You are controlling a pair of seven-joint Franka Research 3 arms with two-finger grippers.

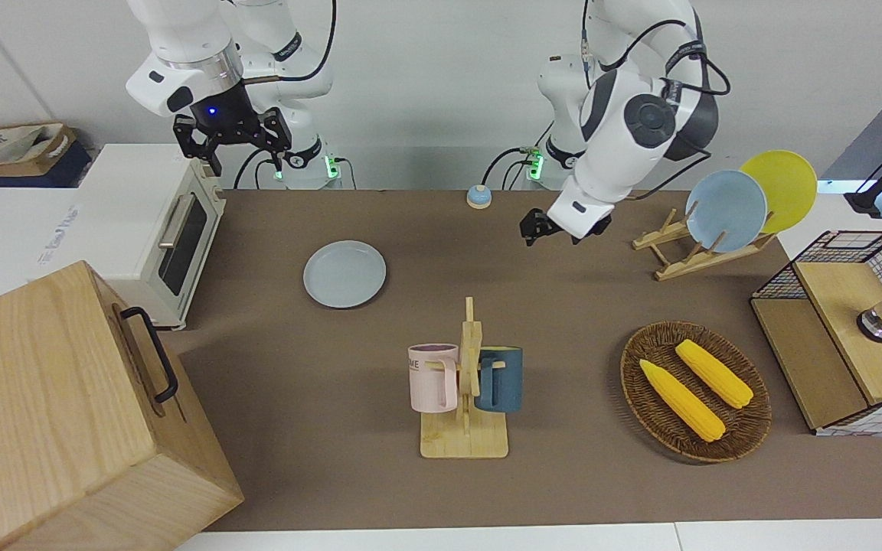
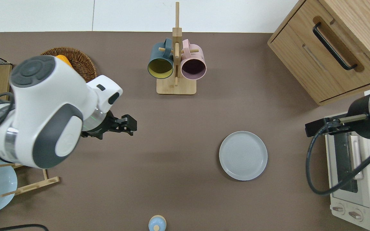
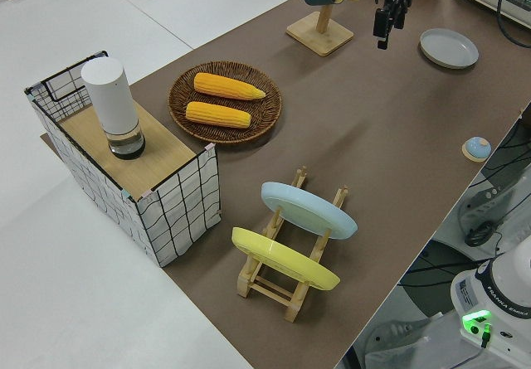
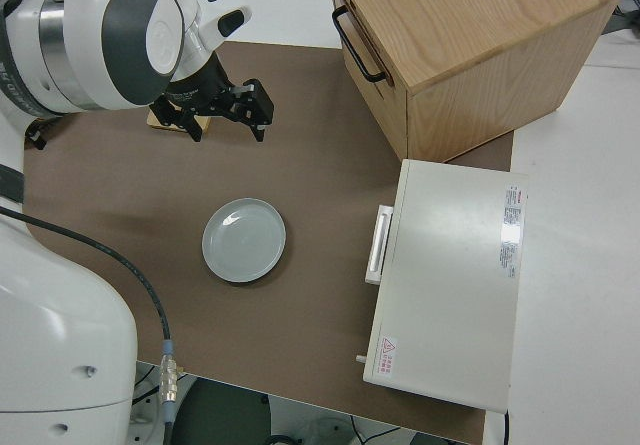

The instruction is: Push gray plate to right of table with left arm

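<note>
The gray plate (image 1: 344,273) lies flat on the brown table (image 1: 295,383), toward the right arm's end and near the toaster oven; it also shows in the overhead view (image 2: 243,155) and the right side view (image 4: 244,240). My left gripper (image 2: 133,124) is open and empty, up in the air over bare table between the wicker basket and the mug rack, well apart from the plate. It also shows in the front view (image 1: 527,229) and the left side view (image 3: 380,37). My right arm is parked, its gripper (image 1: 232,141) open.
A mug rack (image 2: 176,64) with two mugs stands farther from the robots than the plate. A toaster oven (image 1: 158,222) and a wooden cabinet (image 1: 66,413) fill the right arm's end. A corn basket (image 1: 695,390), a plate rack (image 1: 705,245) and a wire box (image 1: 847,329) are at the left arm's end. A small blue bell (image 1: 477,197) sits near the robots.
</note>
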